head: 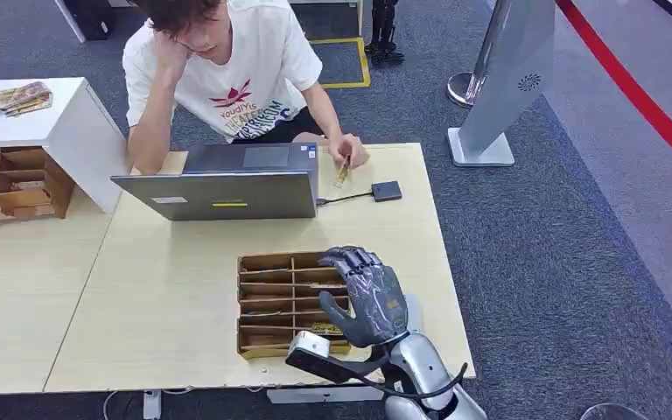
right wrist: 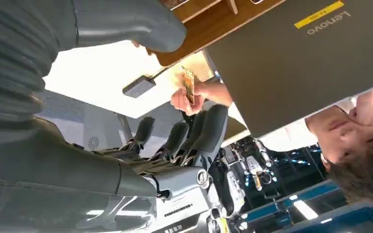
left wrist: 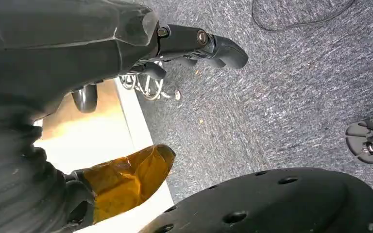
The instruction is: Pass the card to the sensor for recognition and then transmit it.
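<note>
At the far side of the table [head: 184, 289], about one o'clock from the wooden organizer [head: 290, 302], the card [head: 343, 171] is held upright in the person's hand [head: 348, 153], just beside the laptop [head: 227, 184]. At about three o'clock from the card lies the small black sensor [head: 387, 191], flat on the table and joined to the laptop by a thin cable [head: 344, 199]. Card and sensor are near but do not touch. The right wrist view also shows the card [right wrist: 188, 83] pinched in the person's fingers, with the sensor [right wrist: 139, 86] apart from it.

The right hand [head: 366, 296] hovers over the right part of the organizer, at about six o'clock from the sensor, its fingers a little curved and spread, holding nothing. The left hand [left wrist: 126, 53] is seen in its wrist view above grey carpet [left wrist: 272, 97]; its fingers are stretched out and hold nothing.
</note>
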Robot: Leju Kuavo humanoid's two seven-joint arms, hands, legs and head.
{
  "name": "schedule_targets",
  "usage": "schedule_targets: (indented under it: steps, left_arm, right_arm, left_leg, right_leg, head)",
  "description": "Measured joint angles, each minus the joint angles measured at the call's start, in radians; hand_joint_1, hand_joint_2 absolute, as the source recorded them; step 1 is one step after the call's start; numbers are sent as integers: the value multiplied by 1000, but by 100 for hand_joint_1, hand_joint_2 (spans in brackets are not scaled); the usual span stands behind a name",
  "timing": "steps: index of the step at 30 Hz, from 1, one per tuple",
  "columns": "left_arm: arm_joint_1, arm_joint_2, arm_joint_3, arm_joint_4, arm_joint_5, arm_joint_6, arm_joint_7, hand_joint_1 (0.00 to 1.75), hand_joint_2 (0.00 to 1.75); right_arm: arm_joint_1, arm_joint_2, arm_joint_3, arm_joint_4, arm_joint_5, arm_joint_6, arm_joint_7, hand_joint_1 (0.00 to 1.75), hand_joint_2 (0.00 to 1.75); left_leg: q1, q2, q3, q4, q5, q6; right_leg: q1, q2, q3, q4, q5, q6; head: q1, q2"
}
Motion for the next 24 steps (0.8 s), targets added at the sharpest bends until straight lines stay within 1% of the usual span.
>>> schedule_targets:
  steps: [1,8,10,12,13,14,15,20,21,23,24]
  left_arm:
    - [0,0,0,0,0,0,0,0,175]
    - [0,0,0,0,0,-1,0,0,175]
    - [0,0,0,0,0,-2,0,0,175]
    - [0,0,0,0,0,-2,0,0,175]
    - [0,0,0,0,0,-2,0,0,175]
    - [0,0,0,0,0,-2,0,0,175]
    - [0,0,0,0,0,-2,0,0,175]
    - [0,0,0,0,-1,-2,-3,0,175]
    - [0,0,0,0,-1,-2,-4,0,175]
    - [0,0,0,0,-1,-2,-5,0,175]
    - [-1,0,0,0,-1,-2,-6,0,175]
  right_arm:
    - [-1,0,1,4,4,-1,3,79,175]
    - [-13,0,3,38,43,-3,23,77,175]
    - [-16,0,5,53,51,-3,26,99,175]
    - [-18,1,5,62,51,-4,26,93,175]
    - [-18,2,5,67,52,-3,27,77,175]
    - [-19,2,5,72,53,-3,30,68,175]
    - [-20,2,5,76,54,-3,32,73,175]
    - [-41,5,5,108,69,-7,46,73,175]
    - [-45,6,4,114,69,-8,52,77,175]
    - [-51,6,2,121,69,-9,53,73,175]
    - [-54,6,2,124,69,-9,53,77,175]
  left_leg:
    - [0,0,0,0,0,0]
    - [0,0,0,0,0,0]
    - [0,0,0,0,0,0]
    - [0,0,0,0,0,0]
    - [0,0,0,0,0,0]
    - [0,0,0,0,0,0]
    - [0,0,0,0,0,0]
    - [0,0,0,0,0,0]
    - [0,0,0,0,0,0]
    - [0,0,0,0,0,0]
    - [0,0,0,0,0,0]
  right_leg:
    - [0,0,0,0,0,0]
    - [0,0,0,0,0,0]
    - [0,0,0,0,0,0]
    - [0,0,0,0,0,0]
    - [0,0,0,0,0,0]
    - [0,0,0,0,0,0]
    - [0,0,0,0,0,0]
    - [0,0,0,0,0,0]
    - [0,0,0,0,0,0]
    - [0,0,0,0,0,0]
    - [0,0,0,0,0,0]
  head:
    - [0,0]
    - [0,0]
    - [0,0]
    - [0,0]
    - [0,0]
    - [0,0]
    - [0,0]
    - [0,0]
    - [0,0]
    - [0,0]
    - [0,0]
